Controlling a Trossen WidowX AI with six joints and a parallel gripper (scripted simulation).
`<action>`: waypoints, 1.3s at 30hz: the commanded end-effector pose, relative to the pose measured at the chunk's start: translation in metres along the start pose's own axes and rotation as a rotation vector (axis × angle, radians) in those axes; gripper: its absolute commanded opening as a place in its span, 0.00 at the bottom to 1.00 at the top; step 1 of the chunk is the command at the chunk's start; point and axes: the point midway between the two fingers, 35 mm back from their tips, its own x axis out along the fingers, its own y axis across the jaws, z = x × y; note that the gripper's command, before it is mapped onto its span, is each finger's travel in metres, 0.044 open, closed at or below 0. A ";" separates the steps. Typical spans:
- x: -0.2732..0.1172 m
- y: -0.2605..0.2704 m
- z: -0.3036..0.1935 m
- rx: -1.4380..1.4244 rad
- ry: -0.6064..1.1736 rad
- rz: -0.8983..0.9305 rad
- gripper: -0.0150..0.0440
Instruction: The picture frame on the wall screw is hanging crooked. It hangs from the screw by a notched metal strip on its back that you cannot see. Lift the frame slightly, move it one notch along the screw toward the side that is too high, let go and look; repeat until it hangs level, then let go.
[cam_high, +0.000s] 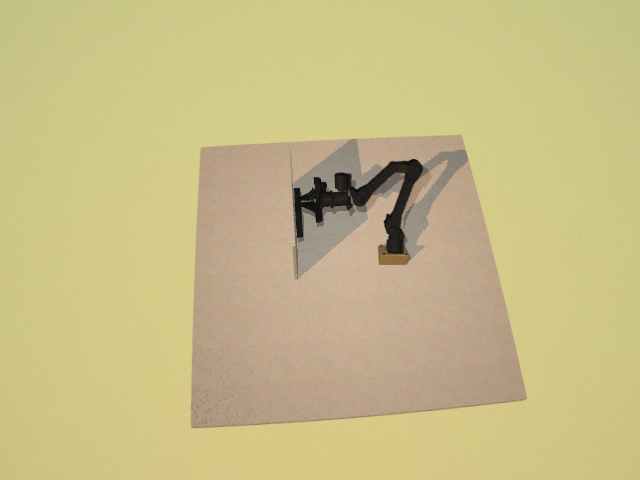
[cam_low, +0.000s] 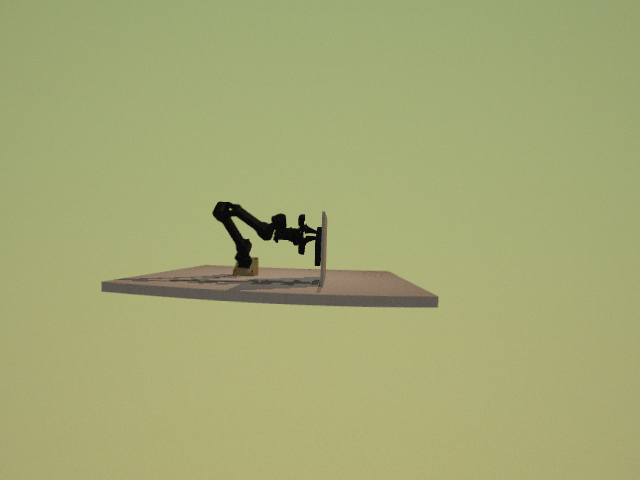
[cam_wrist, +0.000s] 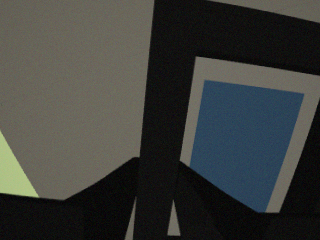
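Observation:
The picture frame (cam_high: 299, 224) (cam_low: 317, 254) (cam_wrist: 167, 70) has a black border, a pale inner mat and a blue picture (cam_wrist: 242, 135). It is close against the wall (cam_high: 295, 266) (cam_low: 324, 260) (cam_wrist: 75, 90). In the wrist view its top border slopes down to the right and its left side bar leans slightly. My gripper (cam_high: 302, 202) (cam_low: 314, 235) (cam_wrist: 156, 165) is shut on that side bar, one finger on each side. The top and exterior views show the frame nearly edge-on, so its tilt is hard to judge there. The screw and the notched strip are hidden.
The thin wall stands upright on the square tabletop (cam_high: 361, 335) (cam_low: 382, 289). The arm rises from a tan base block (cam_high: 392, 259) (cam_low: 245, 270) in front of the wall and reaches across to the frame. Shadows of the arm and wall lie on the tabletop.

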 end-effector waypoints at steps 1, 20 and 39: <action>0.000 0.000 -0.001 0.006 0.006 0.008 0.25; 0.000 -0.001 0.000 -0.005 0.001 0.001 0.25; 0.000 0.000 -0.001 -0.141 0.000 0.002 0.25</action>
